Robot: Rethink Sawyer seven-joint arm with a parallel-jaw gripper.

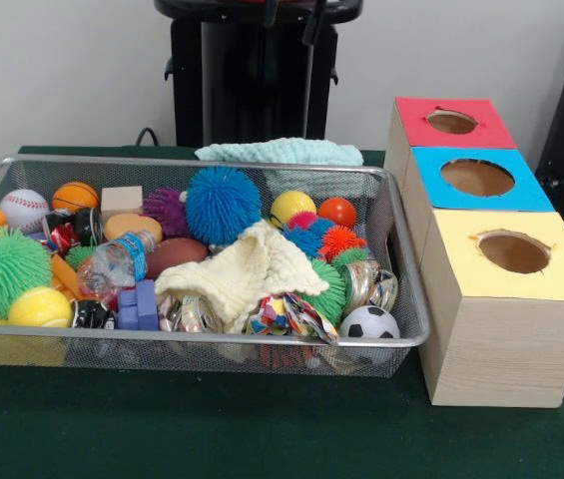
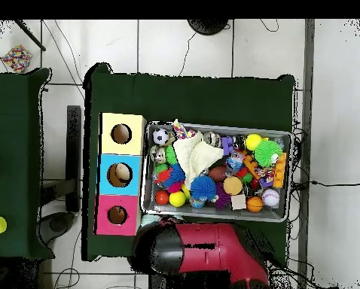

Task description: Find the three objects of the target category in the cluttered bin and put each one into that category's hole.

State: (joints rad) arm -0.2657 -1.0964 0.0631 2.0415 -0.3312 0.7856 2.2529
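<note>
One wire bin (image 1: 401, 334) of toys, three holed boxes (image 1: 506, 329)

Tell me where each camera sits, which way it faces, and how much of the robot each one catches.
Front view: across the table facing the robot, looking at the wire mesh bin and red-surround hole; only the black pedestal and the gripper's fingertips show.
Overhead view: above the table looking straight down; the red and black arm lies at the bottom, gripper unseen.
Shared: the bin, red-surround hole, blue-surround hole, yellow-surround hole.
</note>
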